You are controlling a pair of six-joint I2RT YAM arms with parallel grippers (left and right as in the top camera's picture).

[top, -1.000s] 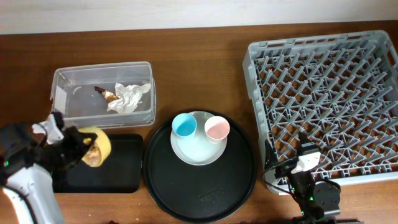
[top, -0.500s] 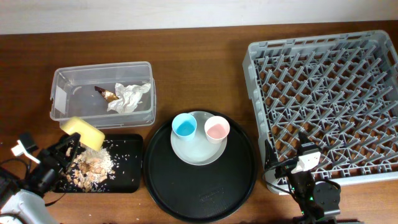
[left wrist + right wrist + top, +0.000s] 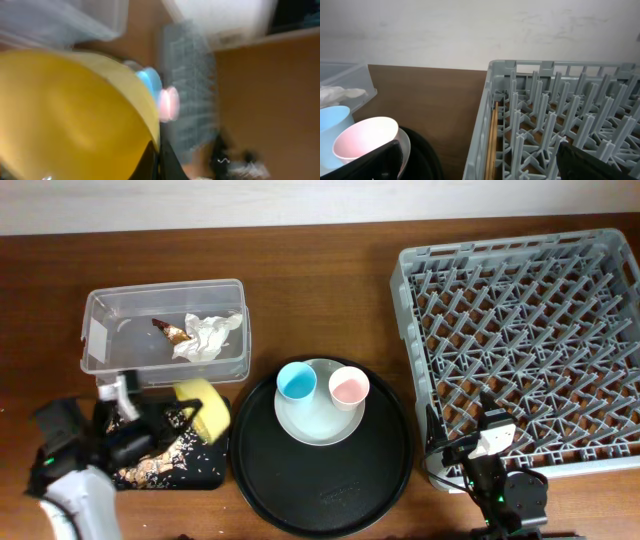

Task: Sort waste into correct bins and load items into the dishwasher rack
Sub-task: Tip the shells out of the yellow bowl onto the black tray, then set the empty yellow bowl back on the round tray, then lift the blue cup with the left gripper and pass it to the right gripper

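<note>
The left wrist view is blurred past reading beyond the yellow bowl [image 3: 65,115]; from overhead the left pincer [image 3: 180,420] is seen clenched on it, fingertips hidden by the bowl. Food scraps [image 3: 150,465] are strewn on the black tray [image 3: 205,477] beneath it, the napkin [image 3: 208,335] and wrapper [image 3: 172,330] lie in the clear tub [image 3: 100,310] just beyond, and to its right the blue cup [image 3: 296,381] and pink cup [image 3: 349,386] are stood on the plate [image 3: 320,428] within the round black tray [image 3: 320,490]. Further right, the right pincer [image 3: 477,150] is held released and empty beside the dishwasher rack [image 3: 530,330] wall; since half a second ago the bowl has been carried from the tray's left end to its right.
</note>
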